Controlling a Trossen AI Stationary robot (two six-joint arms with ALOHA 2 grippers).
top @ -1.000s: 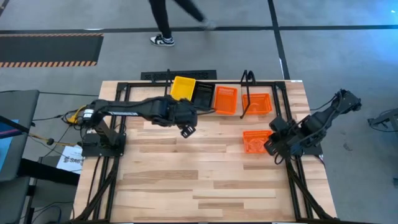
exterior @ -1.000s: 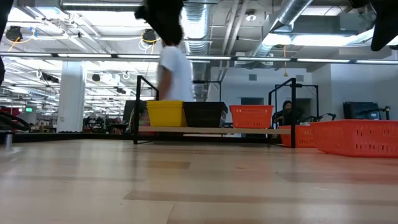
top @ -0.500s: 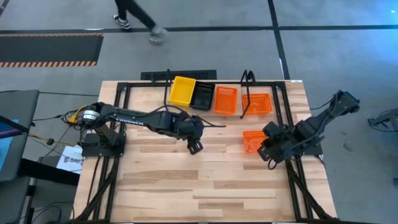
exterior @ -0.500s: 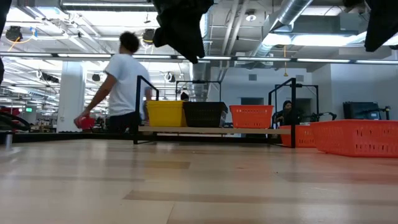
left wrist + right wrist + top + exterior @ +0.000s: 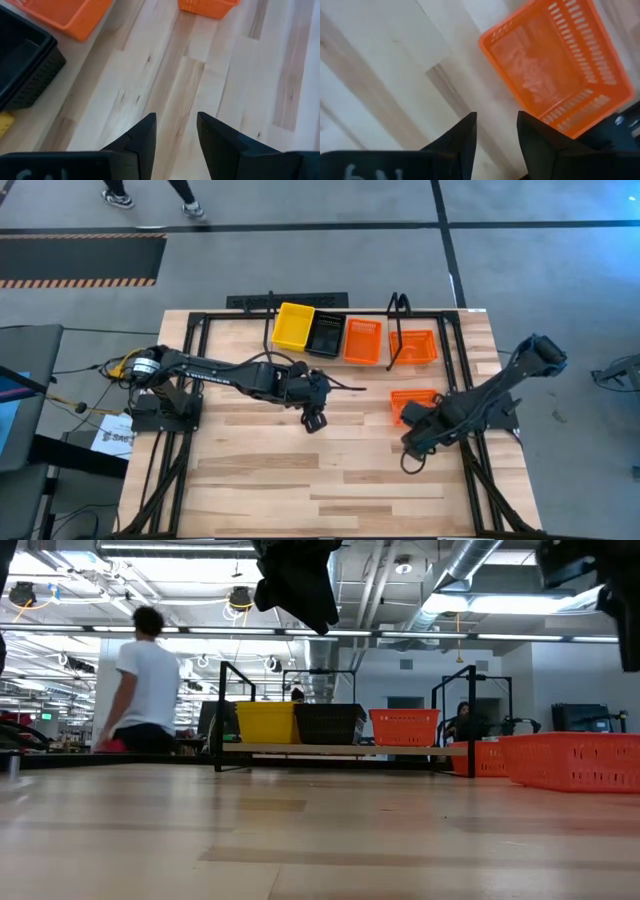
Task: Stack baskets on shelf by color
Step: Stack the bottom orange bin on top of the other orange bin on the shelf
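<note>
Two-arm rig sorting baskets onto the shelf point(image 5: 325, 358), seen from above and from both wrists. On the shelf board a yellow basket point(image 5: 293, 326), a black basket point(image 5: 325, 336) and an orange basket point(image 5: 363, 340) sit side by side. A second orange basket point(image 5: 414, 345) rests on the desk point(image 5: 300, 480) just past the shelf's right wire hoop point(image 5: 396, 330). A third orange basket point(image 5: 412, 404) lies loose near the desk's right edge.

The right hand point(image 5: 412, 442) hangs just beside this loose basket, fingers point(image 5: 462, 137) spread and holding nothing. The left hand point(image 5: 315, 420) waits over mid-desk, fingers point(image 5: 145, 137) spread, empty.

Risks: the loose basket lies close to the right edge, so a push rather than a clean pinch on its thin mesh wall would likely slide it off. Carrying it to the shelf means passing the right hoop and the basket beside it; a low path could snag either. The left arm lies in front of the shelf and may obstruct that route. The near half of the desk gives open room.
</note>
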